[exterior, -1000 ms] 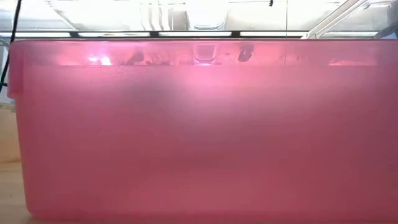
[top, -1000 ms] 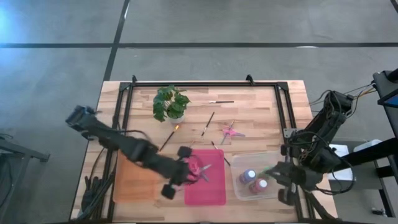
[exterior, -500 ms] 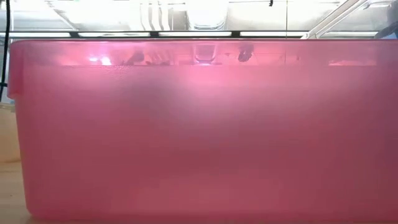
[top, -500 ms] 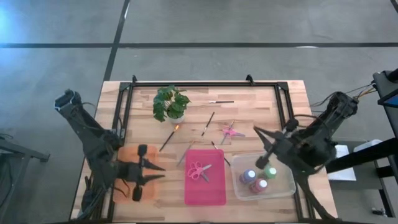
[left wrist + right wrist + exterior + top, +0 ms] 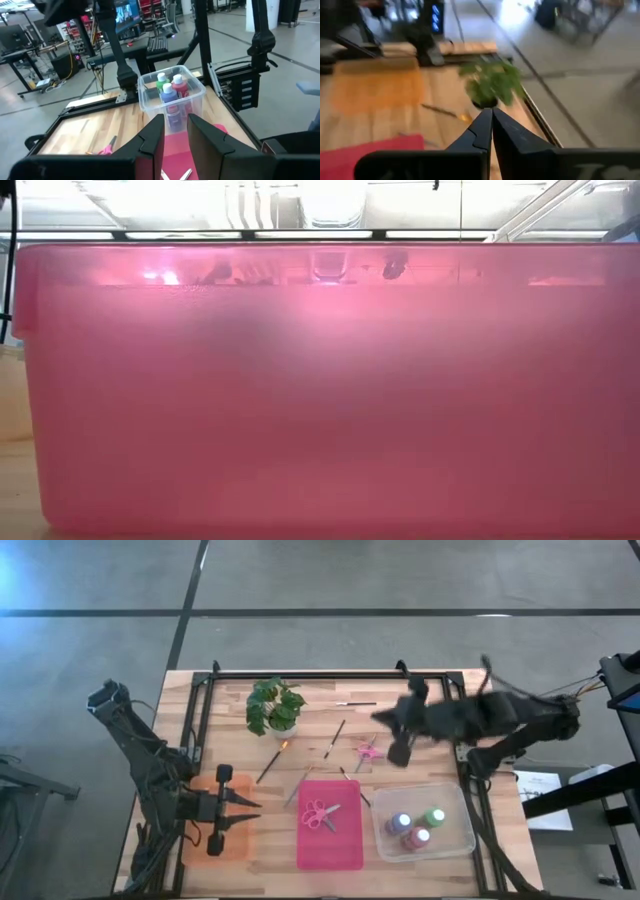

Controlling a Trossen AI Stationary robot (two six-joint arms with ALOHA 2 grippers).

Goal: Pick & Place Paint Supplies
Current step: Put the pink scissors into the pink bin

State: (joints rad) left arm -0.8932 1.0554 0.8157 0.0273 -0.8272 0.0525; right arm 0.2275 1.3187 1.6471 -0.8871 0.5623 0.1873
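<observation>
The right end effector (image 5: 397,736), fingers pressed together and empty, is held above the pink-handled scissors (image 5: 368,751) lying on the bench (image 5: 382,678). Light, stiff and thin, they are likely best pinched across the handles. The left end effector (image 5: 250,809) is parked slightly apart over the orange bin (image 5: 205,840).

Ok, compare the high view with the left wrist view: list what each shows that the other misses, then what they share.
Only the high view: the plant, the brushes on the bare wood, the orange bin under the left gripper, and the right gripper, jaws shut, over the table's middle.

Only the left wrist view: the workshop room beyond the table.

Both: the clear bin with three paint bottles, the pink bin holding scissors, and a second pair of scissors on the wood.
</observation>
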